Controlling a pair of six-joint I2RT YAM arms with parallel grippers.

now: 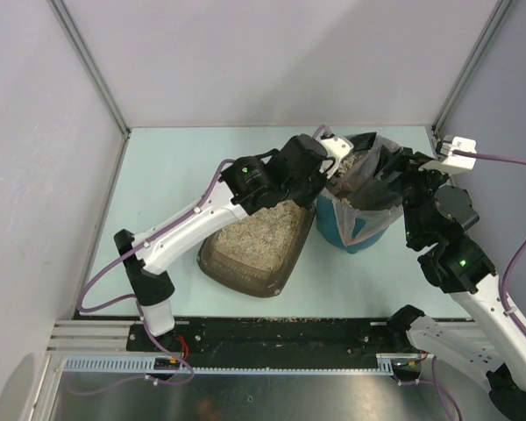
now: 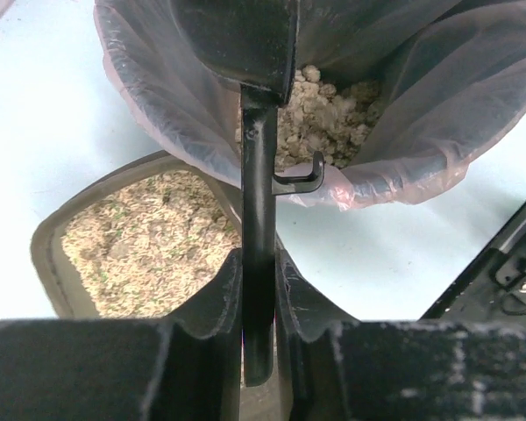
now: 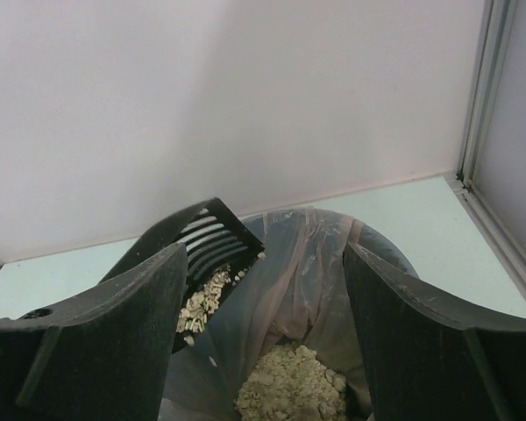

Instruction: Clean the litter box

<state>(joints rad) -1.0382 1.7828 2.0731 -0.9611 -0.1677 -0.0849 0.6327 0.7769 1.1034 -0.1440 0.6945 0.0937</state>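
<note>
Litter box (image 1: 237, 279) sits mid-table, just left of the teal bin (image 1: 355, 235), and holds beige grainy litter. The bin's clear bag liner (image 2: 403, 167) holds a heap of clumped litter. Black slotted scoop (image 3: 212, 241) is tilted over the liner, a few clumps on it. Left gripper (image 2: 257, 272) is clamped on the scoop handle. Right gripper (image 3: 265, 254) has its jaws wide above the bin mouth

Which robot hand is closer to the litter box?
Left. The left gripper, shut on the scoop, hangs just past the litter box, by the bin. The right gripper is open over the bin's other side, farther off.
</note>
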